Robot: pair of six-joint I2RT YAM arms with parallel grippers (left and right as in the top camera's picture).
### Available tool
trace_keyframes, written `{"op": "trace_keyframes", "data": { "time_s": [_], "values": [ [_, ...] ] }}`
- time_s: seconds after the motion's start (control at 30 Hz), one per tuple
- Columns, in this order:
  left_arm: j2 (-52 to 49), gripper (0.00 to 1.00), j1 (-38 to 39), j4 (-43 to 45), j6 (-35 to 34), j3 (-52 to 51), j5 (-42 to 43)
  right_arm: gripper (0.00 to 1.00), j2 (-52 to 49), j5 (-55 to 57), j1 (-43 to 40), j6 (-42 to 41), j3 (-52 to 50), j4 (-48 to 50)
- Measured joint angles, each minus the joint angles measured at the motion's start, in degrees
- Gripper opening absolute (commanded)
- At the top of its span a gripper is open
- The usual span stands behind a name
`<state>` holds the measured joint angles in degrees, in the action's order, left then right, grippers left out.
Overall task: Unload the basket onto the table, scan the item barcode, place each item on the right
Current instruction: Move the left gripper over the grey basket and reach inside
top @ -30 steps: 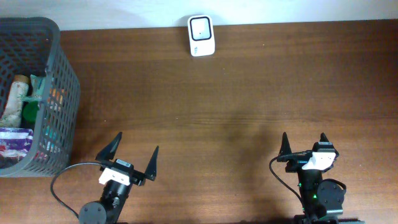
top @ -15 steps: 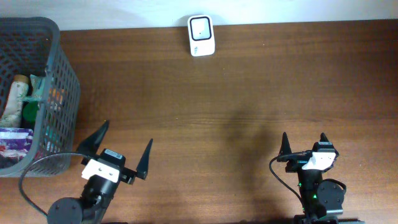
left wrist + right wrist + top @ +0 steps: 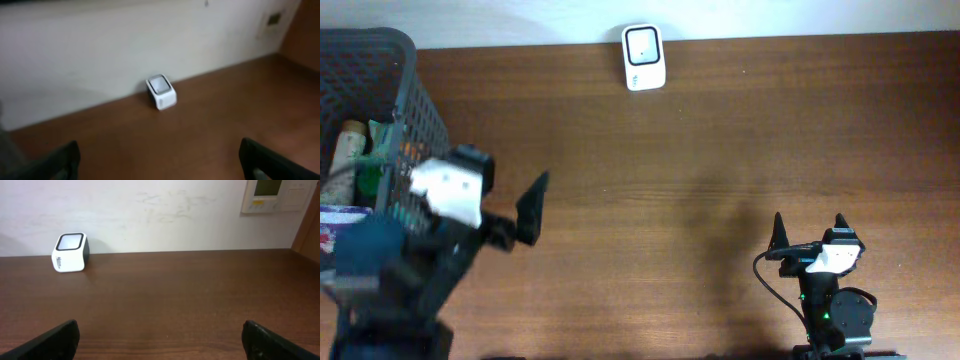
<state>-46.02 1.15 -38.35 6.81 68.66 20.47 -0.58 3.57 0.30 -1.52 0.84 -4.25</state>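
My left gripper (image 3: pixel 160 159) has lifted and swung left to the basket (image 3: pixel 418 95) edge, jaws wide apart and empty, while my right gripper (image 3: pixel 809 226) hasn't moved, also spread and empty.

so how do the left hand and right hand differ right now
The left hand looks large and blurred in the overhead view, raised beside the gray basket. The right hand looks small and sharp, low at the near edge of the table. The left hand is on the left side of the table and the right hand is on the right side. Both are open and empty, and both wrist cameras show the white scanner.
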Motion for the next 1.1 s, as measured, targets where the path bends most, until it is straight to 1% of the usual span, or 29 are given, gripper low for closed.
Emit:
{"op": "trace_keyframes", "data": {
  "time_s": [0.07,0.17,0.23,0.27,0.33,0.37,0.47,0.53,0.63,0.73,0.8,0.83,0.97,1.1],
  "values": [
    [-4.26,0.99,0.0,-0.79,-0.74,1.75,0.72,0.98,0.0,0.0,0.0,0.02,0.0,-0.02],
    [-11.26,0.99,0.0,-4.9,-4.13,7.32,0.39,0.99,0.0,0.0,0.0,0.04,0.0,-0.02],
    [-17.18,0.99,0.0,-11.74,-5.46,15.08,-0.35,0.99,0.0,0.0,0.0,0.0,0.0,-0.02],
    [-20.83,0.99,0.02,-15.56,-5.95,20.63,-1.29,0.99,0.0,0.0,0.0,-0.02,0.0,-0.02],
    [-27.3,0.99,0.0,-22.47,-6.69,30.93,-4.68,0.98,0.0,0.0,0.0,0.0,0.0,-0.02],
    [-32.02,0.99,0.0,-27.71,-6.86,38.99,-7.76,0.98,0.0,0.02,0.0,0.02,0.0,0.0],
    [-37.09,0.99,0.0,-30.69,-6.91,46.86,-11.21,0.99,0.0,0.0,0.0,0.04,0.0,-0.02],
    [-38.75,0.99,0.0,-31.15,-6.91,48.37,-13.09,0.99,0.0,0.0,0.0,0.02,0.0,0.0],
    [-39.78,0.99,-1.86,-30.25,-11.56,48.41,-16.79,0.99,0.0,0.02,0.0,0.0,0.0,-0.02],
    [-39.93,0.99,-9.51,-28.85,-18.43,48.52,-18.93,0.98,0.0,0.02,0.0,0.02,0.0,0.0],
    [-39.93,0.99,-17.75,-27.8,-23.89,48.68,-18.4,0.99,0.0,0.0,0.0,0.02,0.0,0.0],
    [-39.93,0.99,-19.85,-28.02,-25.11,48.7,-18.1,0.99,0.0,0.0,0.0,0.0,0.0,-0.02],
    [-40.15,0.99,-25.2,-29.29,-26.97,48.89,-17.68,0.99,0.0,0.0,0.0,0.0,0.0,-0.02],
    [-42.16,0.99,-27.3,-32.74,-27.43,50.18,-15.96,0.99,0.0,0.0,0.0,0.02,0.0,0.0]
  ]
}}
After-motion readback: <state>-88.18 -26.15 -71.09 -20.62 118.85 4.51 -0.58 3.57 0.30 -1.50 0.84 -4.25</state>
